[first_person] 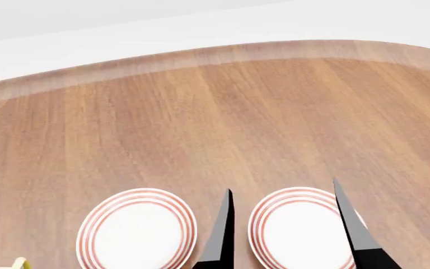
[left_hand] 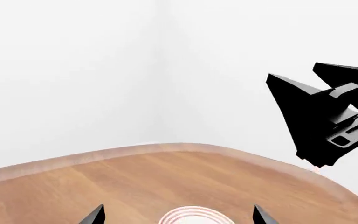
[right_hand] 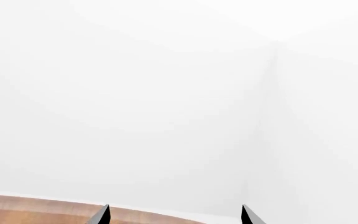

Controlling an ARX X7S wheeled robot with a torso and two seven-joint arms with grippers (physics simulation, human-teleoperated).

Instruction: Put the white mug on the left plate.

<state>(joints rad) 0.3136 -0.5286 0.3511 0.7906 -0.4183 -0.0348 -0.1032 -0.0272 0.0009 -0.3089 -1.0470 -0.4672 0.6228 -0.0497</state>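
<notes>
Between the released left pincer's tips, glimpsed a round red-ringed white plate on the wooden desk; found the right pincer released too.

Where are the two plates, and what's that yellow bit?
Left plate [first_person: 136, 232], head view, on its white centre.
Right plate [first_person: 299, 235], head view, on its white centre.
Yellow bit [first_person: 17, 264], head view, bottom edge; too cropped to identify.

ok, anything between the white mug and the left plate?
Cannot tell fully: the white mug is in no view. The left plate is bare. A black end effector finger hangs by its right edge, between the two plates, and a yellow scrap shows at the frame edge to its left.
</notes>
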